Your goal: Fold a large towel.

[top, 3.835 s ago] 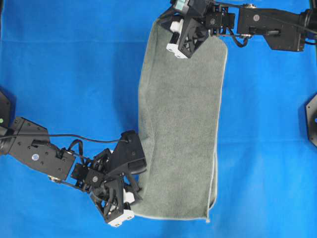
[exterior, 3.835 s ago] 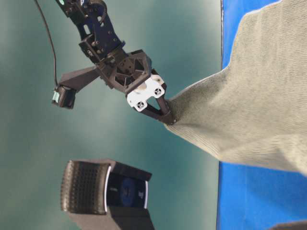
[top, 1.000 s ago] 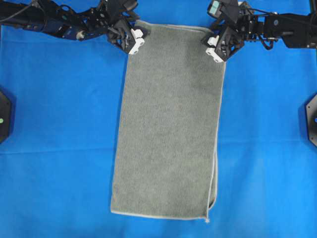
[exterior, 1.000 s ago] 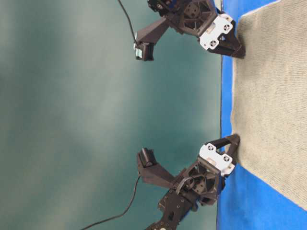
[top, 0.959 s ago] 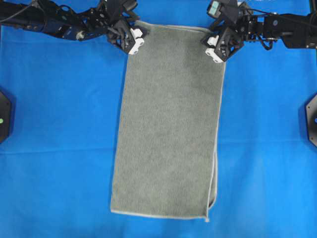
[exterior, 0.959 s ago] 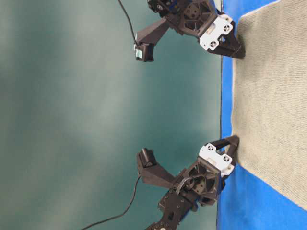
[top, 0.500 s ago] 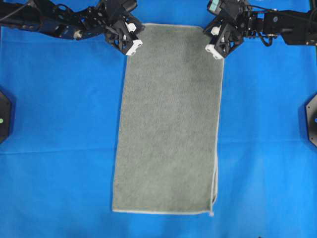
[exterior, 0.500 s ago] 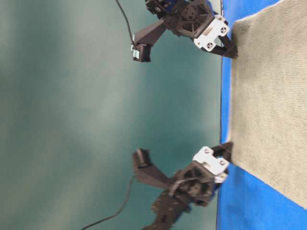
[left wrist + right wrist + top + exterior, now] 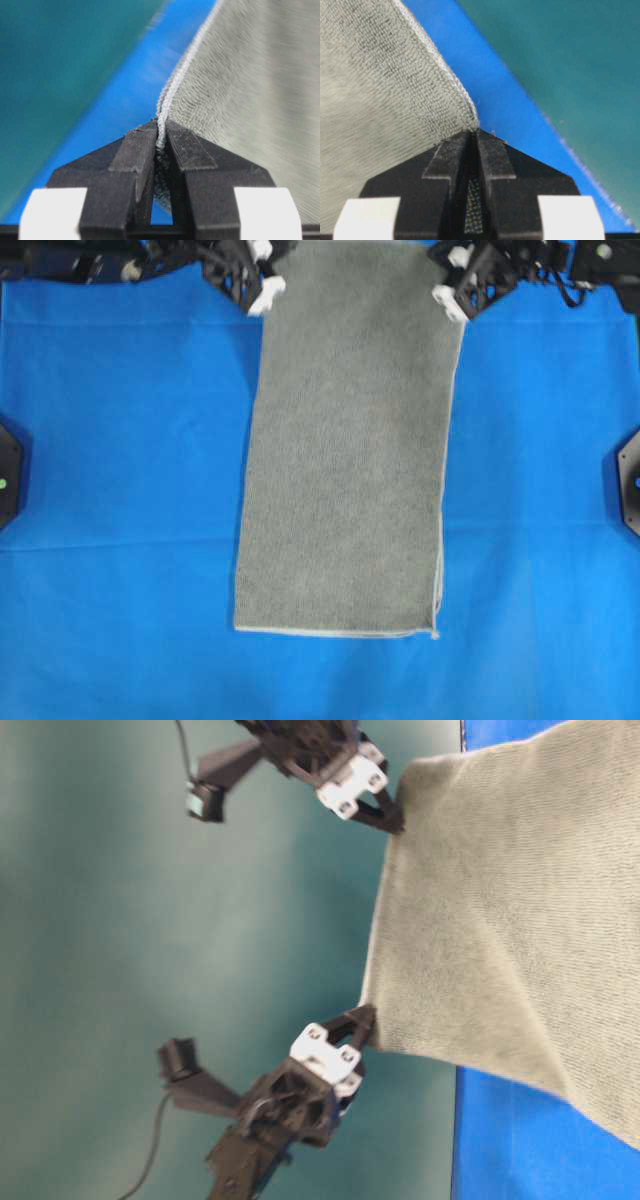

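- Across the whole work surface lies the bright blue table covering [image 9: 120, 490], flat, with a teal backdrop [image 9: 150, 920] beyond its far edge in the table-level view.
- Down the middle of it runs the large grey-green terry towel with a thin pale stitched hem [image 9: 345, 460] — folded into a long strip, its near end flat on the blue cloth, its far end lifted clear of the table by two corners.
- At the far left corner, the black left gripper with white finger mounts [image 9: 262, 285] is clamped on the towel; the left wrist view shows the hem [image 9: 172, 90] pinched between the closed jaws.
- At the far right corner, the matching black right gripper [image 9: 452, 302] is likewise closed on the towel — its wrist view shows terry cloth caught between the fingers.
- Between the two grippers the raised edge is stretched nearly straight.
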Controlling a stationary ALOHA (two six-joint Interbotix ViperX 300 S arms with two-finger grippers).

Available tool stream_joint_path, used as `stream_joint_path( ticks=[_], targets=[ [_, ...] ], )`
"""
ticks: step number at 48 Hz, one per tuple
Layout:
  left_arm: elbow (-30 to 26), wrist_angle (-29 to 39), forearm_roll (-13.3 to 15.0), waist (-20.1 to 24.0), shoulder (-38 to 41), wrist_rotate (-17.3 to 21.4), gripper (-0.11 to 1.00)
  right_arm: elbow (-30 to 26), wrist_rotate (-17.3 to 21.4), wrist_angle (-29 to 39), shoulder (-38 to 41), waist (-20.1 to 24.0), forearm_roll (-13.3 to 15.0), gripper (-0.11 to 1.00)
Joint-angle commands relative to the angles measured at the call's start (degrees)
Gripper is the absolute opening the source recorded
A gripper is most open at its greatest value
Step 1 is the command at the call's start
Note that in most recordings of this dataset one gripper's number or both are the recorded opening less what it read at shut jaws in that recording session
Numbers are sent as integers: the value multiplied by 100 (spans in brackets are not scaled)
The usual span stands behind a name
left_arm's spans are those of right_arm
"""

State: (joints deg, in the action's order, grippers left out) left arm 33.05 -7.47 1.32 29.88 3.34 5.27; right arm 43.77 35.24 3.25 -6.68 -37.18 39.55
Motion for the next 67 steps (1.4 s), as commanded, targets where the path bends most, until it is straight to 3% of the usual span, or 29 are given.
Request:
stream_joint_path(
  ticks=[1,15,23,28,38,53,67],
  targets=[
    [229,44,0,-448,-642,9,3,185,44,79,-633,431,-88,5],
    [1283,281,44,-2232,-1274,-220,3,967,598,853,-1890,2610,-483,5],
    [1433,598,53,-3182,-1160,-624,3,940,1063,1169,-1758,3797,-650,5],
    [1415,694,53,-3604,-932,-1055,3,817,1318,1310,-1450,4307,-659,5],
    [1336,756,53,-4228,-404,-2004,3,527,1731,1450,-615,4948,-677,5],
    [1169,861,53,-5010,-193,-2769,3,141,2259,1424,70,5695,-729,5],
    [905,958,53,-5212,35,-2892,3,62,2479,1406,255,5845,-729,5]
  ],
)
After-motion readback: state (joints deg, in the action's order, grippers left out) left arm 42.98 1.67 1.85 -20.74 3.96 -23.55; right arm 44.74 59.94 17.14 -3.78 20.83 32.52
